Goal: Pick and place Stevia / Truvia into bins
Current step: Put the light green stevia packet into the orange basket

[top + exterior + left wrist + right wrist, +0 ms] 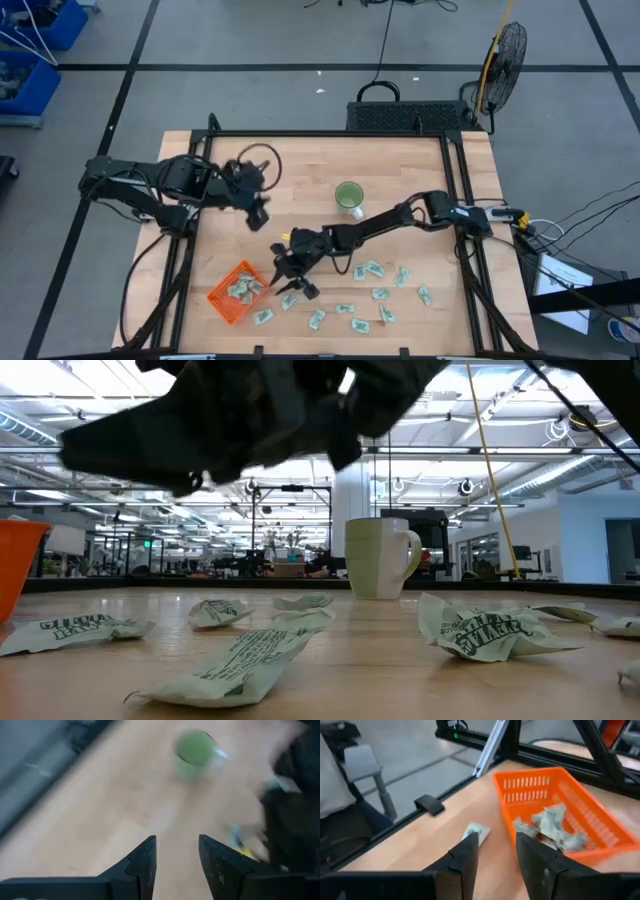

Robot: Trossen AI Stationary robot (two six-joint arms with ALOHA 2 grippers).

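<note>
Below, the pale wooden table (400, 150) lies mostly bare across its upper half in the high view, leaving open room there, while its lower edge is crowded. The small orange plastic mesh basket (236, 292) sits near the lower left corner of the tabletop, close to the front edge, with several crumpled sachets inside. The white-and-green paper sachets (372, 269) scatter along the lower centre and lower right of the table, a few just beside the basket.

The right gripper (290, 276) hangs just right of the basket, above the nearest sachets; in its wrist view the fingers (465, 855) stand a narrow gap apart with nothing between them. The left gripper (256, 212) hovers left of centre, well apart from the basket, its fingers (145, 860) likewise slightly parted and empty.

A round green cup (349, 196) stands at the table's centre, clear of both arms. The low view's top is blocked by a dark arm, and the left wrist view is blurred.
</note>
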